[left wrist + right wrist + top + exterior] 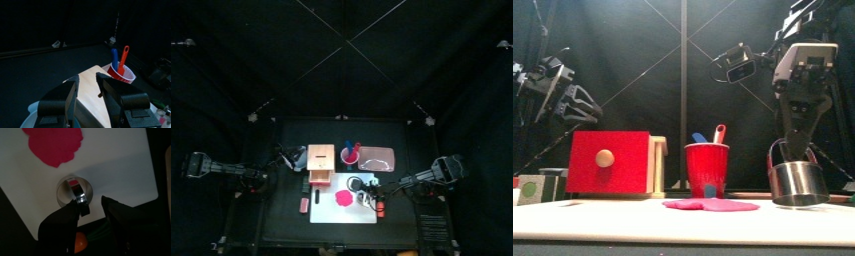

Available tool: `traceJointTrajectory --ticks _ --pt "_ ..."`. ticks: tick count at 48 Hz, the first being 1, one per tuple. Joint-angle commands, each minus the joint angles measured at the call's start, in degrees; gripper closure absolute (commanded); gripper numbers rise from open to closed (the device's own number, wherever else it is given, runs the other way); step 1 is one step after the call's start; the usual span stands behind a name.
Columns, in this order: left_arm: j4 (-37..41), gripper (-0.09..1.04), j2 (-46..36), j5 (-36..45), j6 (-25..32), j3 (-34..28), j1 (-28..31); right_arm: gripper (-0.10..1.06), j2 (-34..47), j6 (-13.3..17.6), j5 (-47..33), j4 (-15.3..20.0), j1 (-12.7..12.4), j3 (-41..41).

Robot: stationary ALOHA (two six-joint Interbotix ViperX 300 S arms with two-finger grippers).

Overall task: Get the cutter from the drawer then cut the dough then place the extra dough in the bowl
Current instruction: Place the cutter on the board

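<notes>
The round metal cutter (75, 189) stands on the white board (127, 163), just beside the flat pink dough (57, 145). My right gripper (93, 204) comes down from above it, and its narrow jaws are open around the wire handle. From the front the cutter (796, 184) is at the right, with the dough (711, 205) lying left of it. The wooden box (609, 163) has its red drawer front pulled out. My left gripper (88, 76) hovers open over the box top (90, 102), holding nothing.
The red cup (707, 170) with a blue and a red knife stands behind the dough. The blue-grey bowl (376, 158) sits left of the box. Small toy pieces (547, 185) lie left of the box near the front.
</notes>
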Motion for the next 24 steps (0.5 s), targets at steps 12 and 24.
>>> traceJointTrajectory --ticks 12,24 --pt "0.09 0.20 0.09 -0.18 0.00 -1.23 0.35 0.18 -2.64 0.00 -0.53 0.18 1.05 -2.37" --pt "-0.18 0.20 0.09 1.05 0.00 -1.14 0.79 0.07 -3.87 0.00 -2.02 1.23 1.76 -2.55"
